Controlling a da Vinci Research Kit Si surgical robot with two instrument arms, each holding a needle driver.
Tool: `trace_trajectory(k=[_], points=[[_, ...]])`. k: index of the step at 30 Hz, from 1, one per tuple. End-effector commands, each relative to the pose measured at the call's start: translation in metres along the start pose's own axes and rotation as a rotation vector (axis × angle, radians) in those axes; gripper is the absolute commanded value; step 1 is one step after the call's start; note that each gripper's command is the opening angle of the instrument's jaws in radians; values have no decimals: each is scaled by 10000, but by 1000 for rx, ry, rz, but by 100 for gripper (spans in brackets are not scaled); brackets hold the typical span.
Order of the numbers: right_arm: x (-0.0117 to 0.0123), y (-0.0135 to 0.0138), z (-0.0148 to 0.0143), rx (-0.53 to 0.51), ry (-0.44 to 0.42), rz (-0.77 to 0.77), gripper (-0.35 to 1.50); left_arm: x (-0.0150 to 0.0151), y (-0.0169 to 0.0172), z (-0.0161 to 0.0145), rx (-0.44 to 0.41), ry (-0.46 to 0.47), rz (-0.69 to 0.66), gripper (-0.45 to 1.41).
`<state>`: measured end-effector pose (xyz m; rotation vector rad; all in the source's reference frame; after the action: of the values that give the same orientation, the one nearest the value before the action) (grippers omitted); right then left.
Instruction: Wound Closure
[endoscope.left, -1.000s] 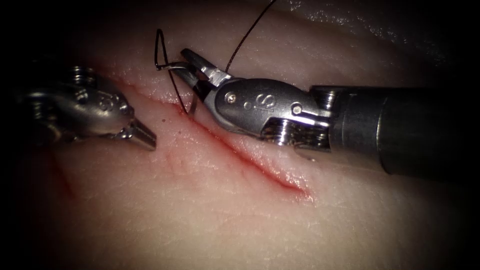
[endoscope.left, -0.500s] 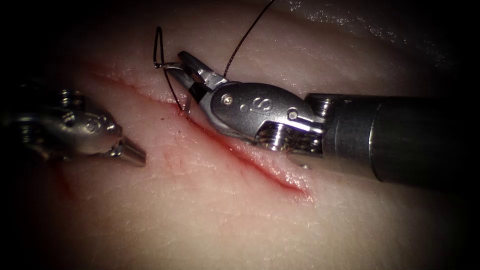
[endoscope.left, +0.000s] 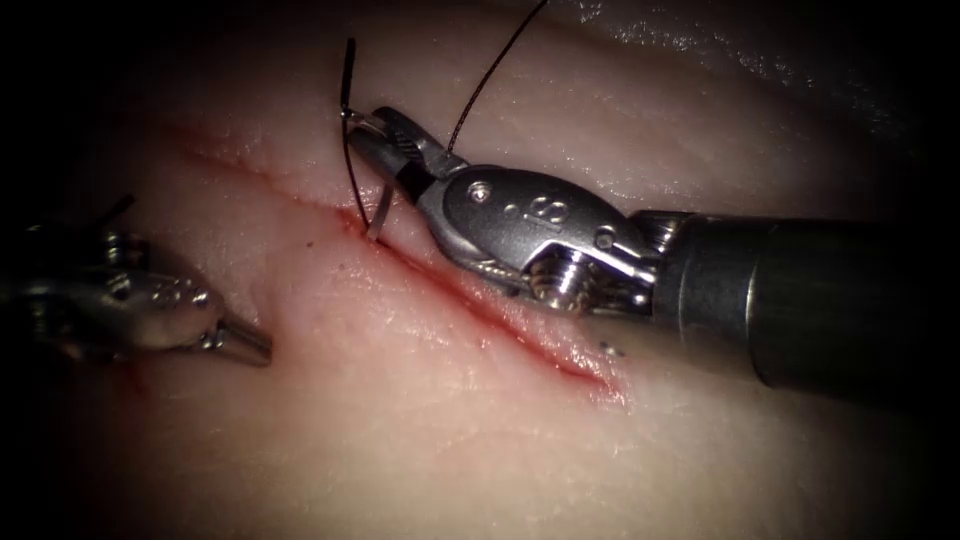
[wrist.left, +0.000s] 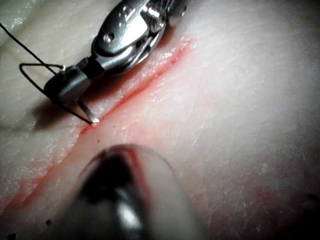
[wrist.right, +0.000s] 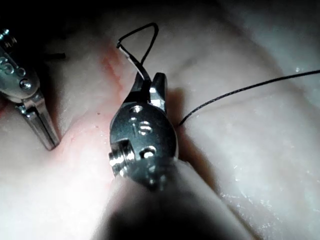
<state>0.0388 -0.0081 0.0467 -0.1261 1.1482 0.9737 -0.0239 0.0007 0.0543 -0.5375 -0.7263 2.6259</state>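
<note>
The cut (endoscope.left: 500, 320) runs diagonally across the tissue (endoscope.left: 420, 440), lined with red fluid. My right tool (endoscope.left: 365, 130) is shut on the curved needle (endoscope.left: 378, 212) near its tail end. The needle arcs down, and its tip touches the cut's right edge; I cannot tell if it has entered. The same needle (wrist.left: 85, 111) meets the cut's lip in the left wrist view. Dark thread (endoscope.left: 490, 75) loops off the tail and trails away to the upper right. My left tool (endoscope.left: 245, 345) lies left of the cut, shut and holding nothing. In the right wrist view the right tool (wrist.right: 150, 82) grips the needle (wrist.right: 134, 64).
Faint red smears (endoscope.left: 130, 370) mark the tissue beside the left tool. The right tool's dark shaft (endoscope.left: 820, 300) lies over the tissue right of the cut. A small thread loop (wrist.right: 145, 35) stands above the needle's tail.
The right tool has turned, swinging the needle more upright with its tip down onto the cut's right edge. The left tool has drawn back down and to the left.
</note>
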Motion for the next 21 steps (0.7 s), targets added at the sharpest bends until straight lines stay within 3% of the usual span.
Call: trace_trajectory(k=[1, 21], points=[[-5, -4, 8, 1, -2, 5, -35, 2, 0, 8, -2, 3, 1, -25], [-1, 0, 11, -95, -6, 185, -35, 12, 2, 5, 10, 25, -9, -25]])
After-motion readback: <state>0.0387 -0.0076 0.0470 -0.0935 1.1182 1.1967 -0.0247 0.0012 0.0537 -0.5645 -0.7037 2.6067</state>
